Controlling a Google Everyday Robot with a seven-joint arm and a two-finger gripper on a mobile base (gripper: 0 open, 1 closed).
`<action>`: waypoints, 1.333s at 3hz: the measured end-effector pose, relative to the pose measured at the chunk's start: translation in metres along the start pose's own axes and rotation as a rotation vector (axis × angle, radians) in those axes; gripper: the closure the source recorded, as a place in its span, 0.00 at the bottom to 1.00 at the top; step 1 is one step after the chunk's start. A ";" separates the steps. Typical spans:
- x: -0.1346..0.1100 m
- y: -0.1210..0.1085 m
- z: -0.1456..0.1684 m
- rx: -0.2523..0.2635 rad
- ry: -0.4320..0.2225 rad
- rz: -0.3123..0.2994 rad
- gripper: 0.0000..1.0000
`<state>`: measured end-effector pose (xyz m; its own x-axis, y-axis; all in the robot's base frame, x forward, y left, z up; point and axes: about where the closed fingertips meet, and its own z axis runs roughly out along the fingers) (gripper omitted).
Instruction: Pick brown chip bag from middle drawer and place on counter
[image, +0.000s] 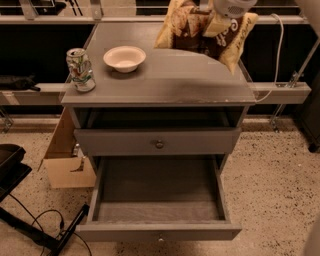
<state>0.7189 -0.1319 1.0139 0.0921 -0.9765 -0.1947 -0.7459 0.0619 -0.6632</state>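
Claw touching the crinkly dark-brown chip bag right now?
Touching. Camera view: claw at top edge grips the bunched crinkly dark-brown chip bag above the flat grey counter.

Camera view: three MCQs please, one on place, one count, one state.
1. Where is the brown chip bag?
A. on the floor
B. at the counter's far right corner, below the gripper
C. at its front left corner

2. How many things besides the bag stand on the counter?
A. one
B. two
C. four

3. The middle drawer is:
A. shut
B. pulled open
C. taken out of the cabinet

Answers:
1 B, the bag is at that corner with the gripper at its top.
2 B, only the can and the white bowl.
3 A, only the bottom drawer's inner floor shows.
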 end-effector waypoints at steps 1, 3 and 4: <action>0.002 -0.026 0.033 0.053 -0.035 -0.018 1.00; 0.025 -0.041 0.112 0.080 0.003 -0.017 1.00; 0.025 -0.041 0.114 0.078 0.005 -0.017 0.81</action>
<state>0.8264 -0.1357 0.9538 0.1008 -0.9786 -0.1796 -0.6906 0.0611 -0.7206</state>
